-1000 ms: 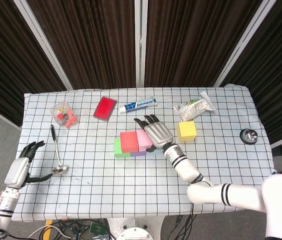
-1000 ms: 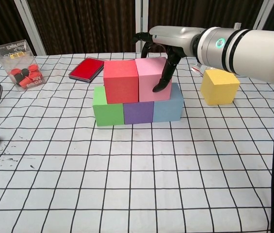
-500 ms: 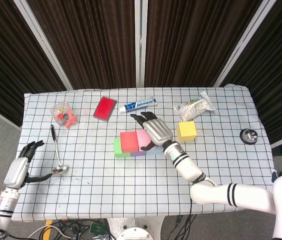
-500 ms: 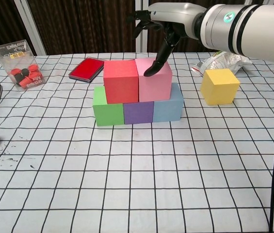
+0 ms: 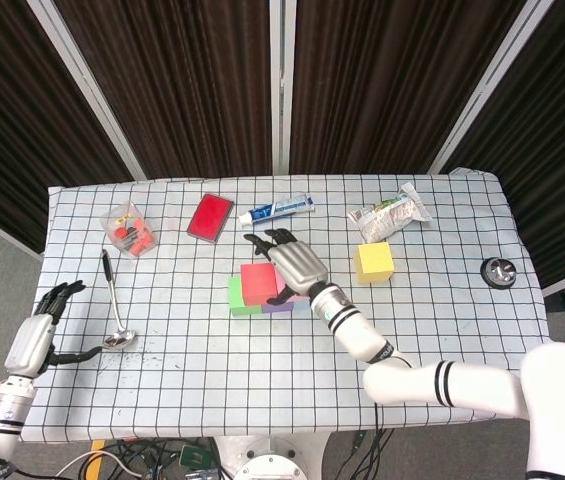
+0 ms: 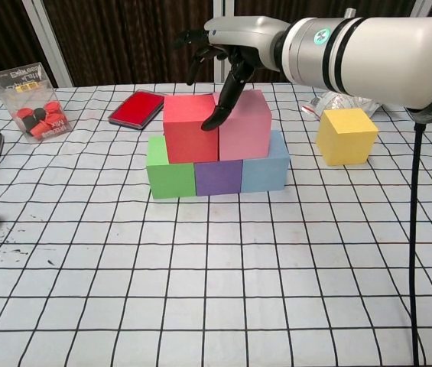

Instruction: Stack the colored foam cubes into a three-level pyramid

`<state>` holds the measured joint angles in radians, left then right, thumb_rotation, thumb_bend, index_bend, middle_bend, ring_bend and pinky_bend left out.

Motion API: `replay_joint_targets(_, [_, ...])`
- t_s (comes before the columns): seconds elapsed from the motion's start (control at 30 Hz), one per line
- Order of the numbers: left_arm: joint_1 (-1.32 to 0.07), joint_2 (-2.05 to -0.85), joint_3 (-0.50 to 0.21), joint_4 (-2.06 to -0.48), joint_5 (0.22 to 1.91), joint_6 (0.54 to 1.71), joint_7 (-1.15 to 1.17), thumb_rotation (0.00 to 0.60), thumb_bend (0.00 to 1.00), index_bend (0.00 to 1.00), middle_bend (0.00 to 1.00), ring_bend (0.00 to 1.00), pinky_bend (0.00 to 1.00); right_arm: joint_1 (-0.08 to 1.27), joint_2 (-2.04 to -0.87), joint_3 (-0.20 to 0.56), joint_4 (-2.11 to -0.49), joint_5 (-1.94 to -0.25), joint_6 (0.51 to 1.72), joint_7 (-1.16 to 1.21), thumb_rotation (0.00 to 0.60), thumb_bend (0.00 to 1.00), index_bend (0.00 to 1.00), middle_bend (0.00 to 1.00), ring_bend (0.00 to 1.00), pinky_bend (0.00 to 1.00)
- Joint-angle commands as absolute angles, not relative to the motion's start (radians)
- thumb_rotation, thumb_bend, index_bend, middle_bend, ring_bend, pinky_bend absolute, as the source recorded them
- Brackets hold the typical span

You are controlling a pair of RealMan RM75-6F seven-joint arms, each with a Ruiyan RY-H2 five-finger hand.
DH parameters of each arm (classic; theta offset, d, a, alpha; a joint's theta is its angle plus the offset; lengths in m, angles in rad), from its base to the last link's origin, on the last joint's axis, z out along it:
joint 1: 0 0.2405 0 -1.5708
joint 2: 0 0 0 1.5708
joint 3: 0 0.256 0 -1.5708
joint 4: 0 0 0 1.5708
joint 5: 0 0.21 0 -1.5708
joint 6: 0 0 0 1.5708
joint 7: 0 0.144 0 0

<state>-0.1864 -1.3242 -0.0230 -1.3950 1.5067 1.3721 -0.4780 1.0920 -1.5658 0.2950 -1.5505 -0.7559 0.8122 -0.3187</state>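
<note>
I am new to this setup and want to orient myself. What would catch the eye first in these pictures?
The half-built stack at the table's centre: a green cube, purple cube and blue cube in a row, with a red cube and pink cube on top. The right robot hand hangs over them, one fingertip at the seam between red and pink. A lone yellow cube stands apart to the right.

The right robot hand (image 6: 219,53) reaches in on an outstretched arm, palm down, fingers (image 6: 222,107) apart and angled downward, holding nothing. The left robot hand (image 5: 34,335) hangs low at the side, fingers loosely spread, empty.
</note>
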Motion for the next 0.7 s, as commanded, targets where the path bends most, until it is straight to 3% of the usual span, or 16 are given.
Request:
replay_joint_targets(0.03, [-0.186,-1.324,-0.023,-1.393,1.507,1.372,-0.48,0.6,0.0,0.06,0.12,0.0,0.06,1.099,-1.575,0.293,-1.54,-0.747,0.817,-0.325,0.6,0.0,0.0,0.27,0.0,0.0])
replay_joint_targets(0.7, [-0.185,-1.327,-0.024,-1.382,1.507,1.372,-0.49,0.6,0.0,0.06,0.12,0.0,0.06,1.113,-1.602,0.305,-1.515,-0.725,0.826,-0.3,0.6,0.04,0.0,0.41,0.04,0.0])
